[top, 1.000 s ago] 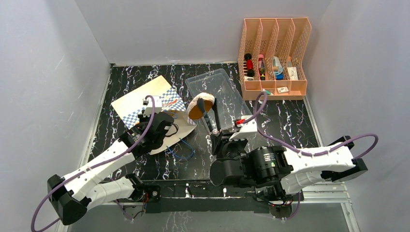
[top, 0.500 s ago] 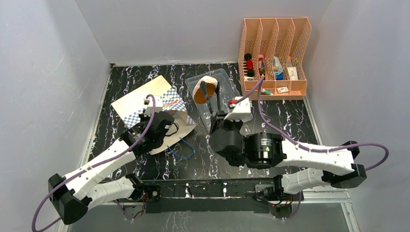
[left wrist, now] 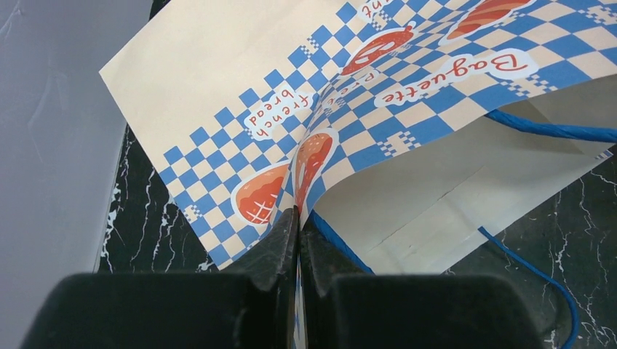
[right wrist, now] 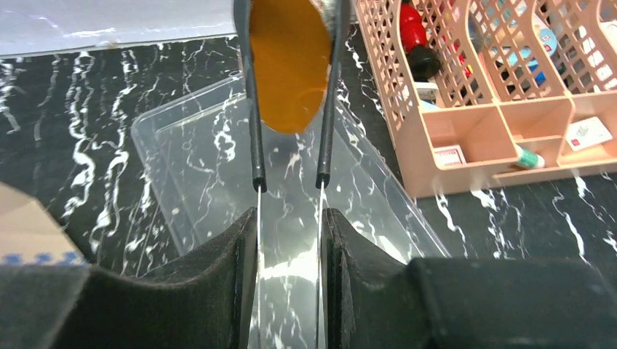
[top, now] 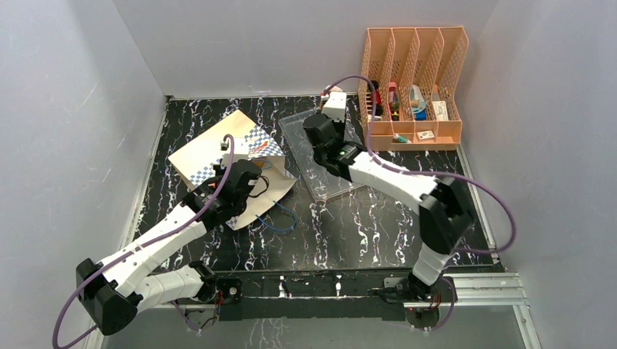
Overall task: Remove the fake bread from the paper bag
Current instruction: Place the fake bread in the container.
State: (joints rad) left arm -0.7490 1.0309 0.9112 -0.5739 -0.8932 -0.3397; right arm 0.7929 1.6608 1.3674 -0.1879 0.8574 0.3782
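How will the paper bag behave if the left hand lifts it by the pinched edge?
Probably floppy: the bag is thin paper, already creased where the left hand pinches its rim. It looks light, so it would likely rise easily, but the mouth may sag or fold. On the smooth table it might slide instead of staying put.

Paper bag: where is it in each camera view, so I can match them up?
Top external: the paper bag lies left of centre, under the left arm's wrist.
Left wrist: it fills the upper frame, checkered edge pinched by the left gripper.
Right wrist: only a tan corner at the lower left edge.
Shared landmark: the black marbled table.
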